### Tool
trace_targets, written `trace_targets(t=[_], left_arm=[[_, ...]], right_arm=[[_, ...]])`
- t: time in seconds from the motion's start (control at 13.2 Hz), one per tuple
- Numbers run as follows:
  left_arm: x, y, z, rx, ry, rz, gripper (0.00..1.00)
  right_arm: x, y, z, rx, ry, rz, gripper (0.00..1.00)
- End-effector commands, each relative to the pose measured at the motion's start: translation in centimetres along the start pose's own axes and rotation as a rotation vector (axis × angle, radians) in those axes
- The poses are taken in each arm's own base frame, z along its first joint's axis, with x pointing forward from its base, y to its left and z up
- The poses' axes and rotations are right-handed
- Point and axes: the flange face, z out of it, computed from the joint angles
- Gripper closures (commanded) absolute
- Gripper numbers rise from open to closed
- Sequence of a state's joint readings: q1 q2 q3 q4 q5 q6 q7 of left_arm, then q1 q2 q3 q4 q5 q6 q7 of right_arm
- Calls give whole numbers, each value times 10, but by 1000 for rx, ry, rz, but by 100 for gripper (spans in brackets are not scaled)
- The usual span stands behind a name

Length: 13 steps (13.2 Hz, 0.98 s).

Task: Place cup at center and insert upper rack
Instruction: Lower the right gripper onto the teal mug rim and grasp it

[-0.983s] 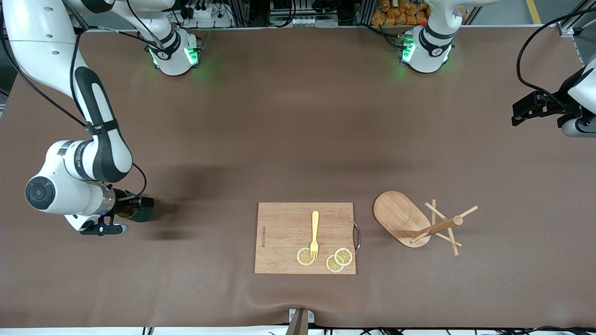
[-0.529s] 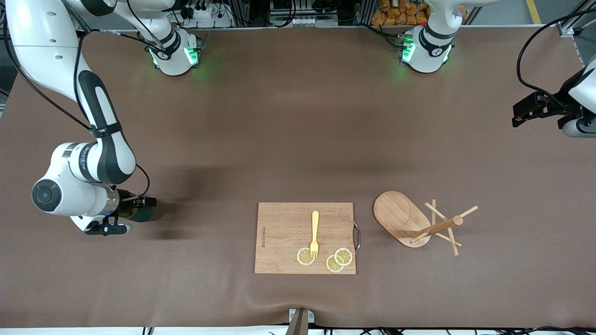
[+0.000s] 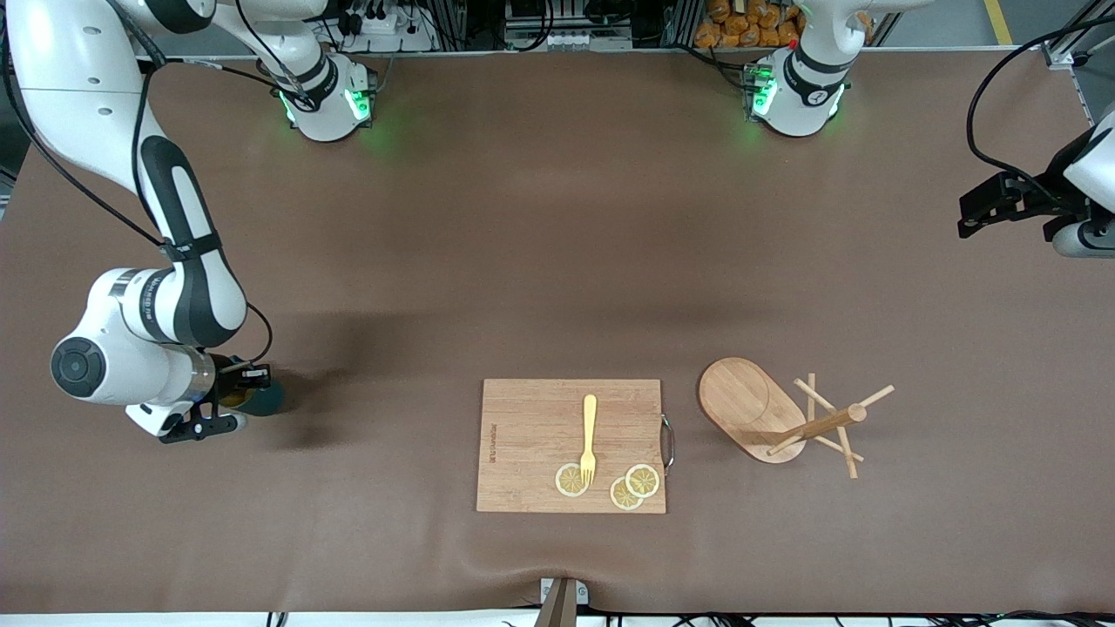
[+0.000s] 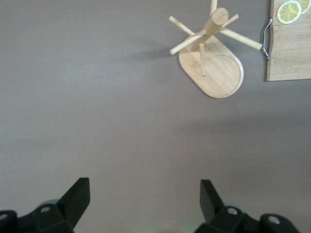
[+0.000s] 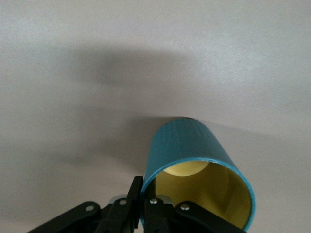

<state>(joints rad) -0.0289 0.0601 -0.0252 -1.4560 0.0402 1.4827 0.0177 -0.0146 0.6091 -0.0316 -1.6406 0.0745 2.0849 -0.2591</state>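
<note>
The teal cup (image 3: 264, 399) with its yellowish inside (image 5: 194, 160) is at the right arm's end of the table. My right gripper (image 5: 144, 196) is shut on its wall, one finger outside the rim and one inside; in the front view that gripper (image 3: 248, 383) covers much of the cup. The upper rack (image 3: 751, 405), a wooden mug tree, stands upright toward the left arm's end, beside the cutting board, and also shows in the left wrist view (image 4: 214, 68). My left gripper (image 4: 145, 194) waits open and holds nothing, high over the left arm's end (image 3: 980, 207).
A rectangular wooden cutting board (image 3: 531, 418) lies near the front camera at mid-table. It carries a yellow fork (image 3: 589, 431) and three lemon slices (image 3: 627, 488). Brown table cloth (image 3: 557, 244) covers the rest of the table.
My right gripper has shut on the cup's wall, and its arm has shifted slightly. The left arm has not moved.
</note>
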Motion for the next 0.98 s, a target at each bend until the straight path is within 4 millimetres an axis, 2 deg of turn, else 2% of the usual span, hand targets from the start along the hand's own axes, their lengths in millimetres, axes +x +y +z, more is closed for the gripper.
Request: trace_targets(t=[0.0, 0.23, 0.53, 0.61, 0.76, 0.91], left_arm=[[0, 0, -2, -20, 11, -12, 0], [0, 0, -3, -20, 12, -12, 0], [-1, -1, -4, -20, 12, -14, 0], [-1, -1, -4, -20, 11, -15, 0], [-1, -1, -4, -20, 9, -15, 0], [-1, -1, -4, -20, 9, -15, 0]], right_arm=[[1, -2, -3, 11, 5, -12, 100], [3, -9, -10, 7, 16, -22, 100], [13, -48, -40, 8, 20, -71, 100], [14, -66, -46, 12, 23, -90, 100], [16, -106, -54, 4, 11, -19, 100], [15, -155, -62, -1, -7, 17, 100]])
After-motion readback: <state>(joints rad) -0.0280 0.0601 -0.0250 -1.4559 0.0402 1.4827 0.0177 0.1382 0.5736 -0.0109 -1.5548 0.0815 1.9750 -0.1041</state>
